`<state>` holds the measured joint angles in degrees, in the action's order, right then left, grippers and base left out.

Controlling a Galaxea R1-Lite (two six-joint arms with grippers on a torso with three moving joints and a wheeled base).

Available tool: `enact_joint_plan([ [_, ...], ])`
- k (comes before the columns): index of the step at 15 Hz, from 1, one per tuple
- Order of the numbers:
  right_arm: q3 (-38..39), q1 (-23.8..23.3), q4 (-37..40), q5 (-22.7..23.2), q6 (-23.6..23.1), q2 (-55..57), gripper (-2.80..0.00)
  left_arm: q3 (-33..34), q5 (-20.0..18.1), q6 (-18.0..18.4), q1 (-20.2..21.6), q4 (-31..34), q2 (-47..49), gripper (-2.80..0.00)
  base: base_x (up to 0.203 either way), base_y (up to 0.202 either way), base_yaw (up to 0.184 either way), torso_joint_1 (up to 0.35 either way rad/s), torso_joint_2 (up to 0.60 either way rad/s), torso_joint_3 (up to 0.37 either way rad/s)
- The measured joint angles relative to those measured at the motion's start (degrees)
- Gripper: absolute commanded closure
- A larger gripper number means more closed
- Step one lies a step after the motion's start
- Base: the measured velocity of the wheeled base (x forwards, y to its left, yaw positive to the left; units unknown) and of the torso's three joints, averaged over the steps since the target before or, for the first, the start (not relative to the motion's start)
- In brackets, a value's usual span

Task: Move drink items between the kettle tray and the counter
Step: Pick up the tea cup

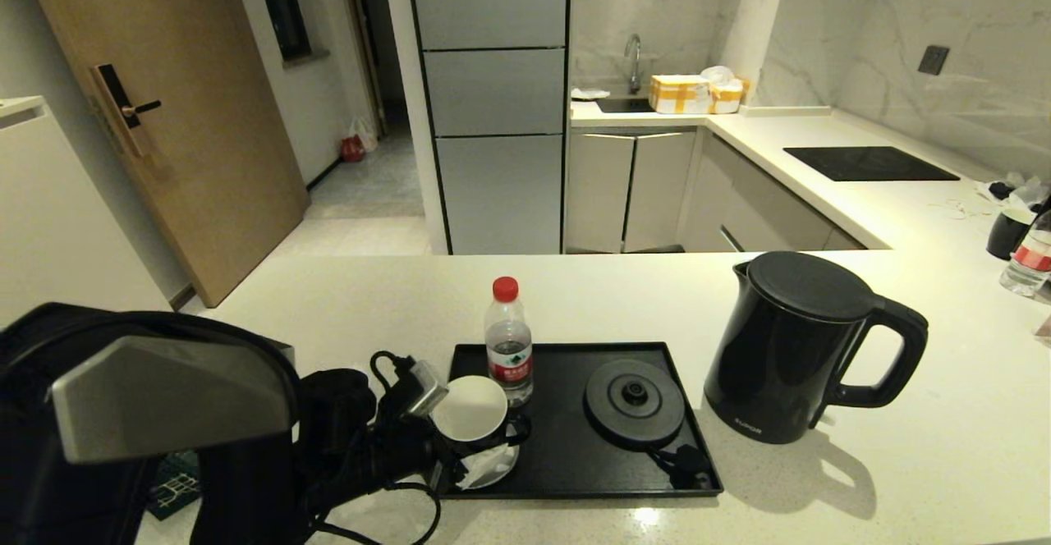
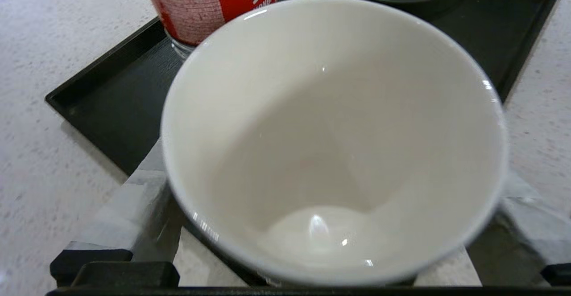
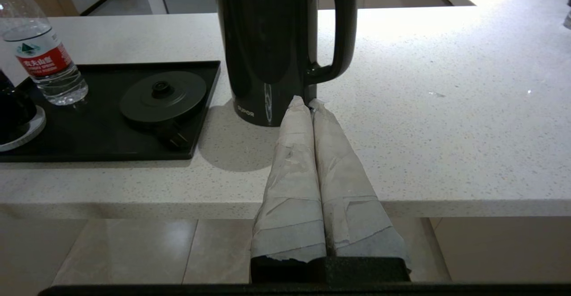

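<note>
My left gripper (image 1: 468, 432) is shut on the black mug (image 1: 470, 408), whose white inside faces up, over the left front corner of the glossy black tray (image 1: 566, 456). In the left wrist view the mug (image 2: 334, 144) sits between the taped fingers (image 2: 142, 198); I cannot tell whether it touches the tray (image 2: 111, 100). The red-capped bottle (image 1: 509, 341) stands on the tray just behind the mug. The black kettle (image 1: 792, 348) stands on the counter (image 1: 369, 307) right of the tray. My right gripper (image 3: 307, 103) is shut and empty, off the counter's front edge, tips toward the kettle (image 3: 267, 46).
The round kettle base disc (image 1: 634, 401) and its plug lie on the tray's right half. Another mug (image 1: 1008, 233) and bottle (image 1: 1030, 262) stand at the counter's far right, behind them the black hob (image 1: 869, 163). Yellow boxes (image 1: 681, 93) sit by the sink.
</note>
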<state>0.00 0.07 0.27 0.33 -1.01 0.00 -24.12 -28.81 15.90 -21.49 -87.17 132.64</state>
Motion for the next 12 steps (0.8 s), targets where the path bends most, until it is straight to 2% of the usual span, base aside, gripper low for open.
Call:
enact_joint_plan([
  [5, 0.0, 0.0, 0.0, 0.0, -0.02, 0.0, 0.0, -2.57, 0.09, 0.14, -0.02, -0.04, 1.84, -2.8, 0.0, 0.0, 0.0, 0.0, 0.0, 0.0],
  [6, 0.0, 0.0, -0.02, 0.01, -0.02, 0.0, 0.0, -2.94, 0.04, 0.11, -0.04, -0.11, 2.14, 0.0, 0.0, 0.0, 0.0, 0.0, 0.0, 0.0],
  [12, 0.0, 0.0, 0.0, 0.0, -0.02, 0.0, 0.0, -3.14, 0.2, 0.1, -0.04, -0.11, 2.51, 0.0, 0.0, 0.0, 0.0, 0.0, 0.0, 0.0],
])
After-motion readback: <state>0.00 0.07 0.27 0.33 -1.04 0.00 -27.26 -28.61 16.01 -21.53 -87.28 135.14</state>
